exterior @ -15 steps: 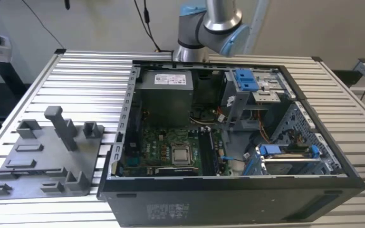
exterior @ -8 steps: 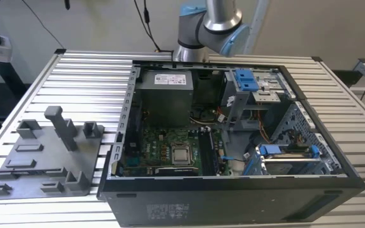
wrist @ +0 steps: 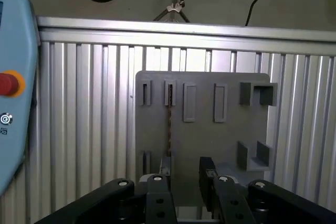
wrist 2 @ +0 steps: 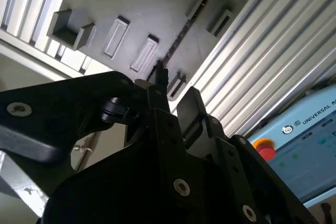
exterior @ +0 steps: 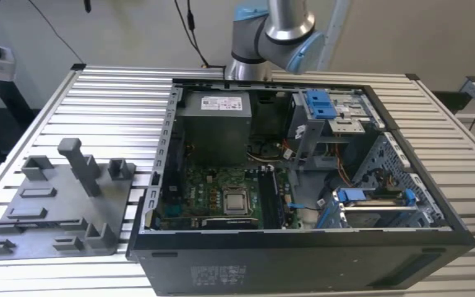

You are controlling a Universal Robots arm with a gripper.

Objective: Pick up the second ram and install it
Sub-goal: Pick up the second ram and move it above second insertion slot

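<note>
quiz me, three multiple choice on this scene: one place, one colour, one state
1. Where is the second ram? A in the tray B in a drawer C in a cardboard box
2. What colour is the tray? A blue B grey C red
3. The tool is A shut on the second ram B open and empty C shut and empty
Answers: 1 A, it stands on edge between the tray's slotted posts; 2 B, grey in both wrist views; 3 B, its fingers stand apart above the tray.

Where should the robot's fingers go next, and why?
Probably a small sideways shift. In the first wrist view the second ram stands on edge in the grey tray, lined up with one finger of the open gripper, not the gap.
</note>
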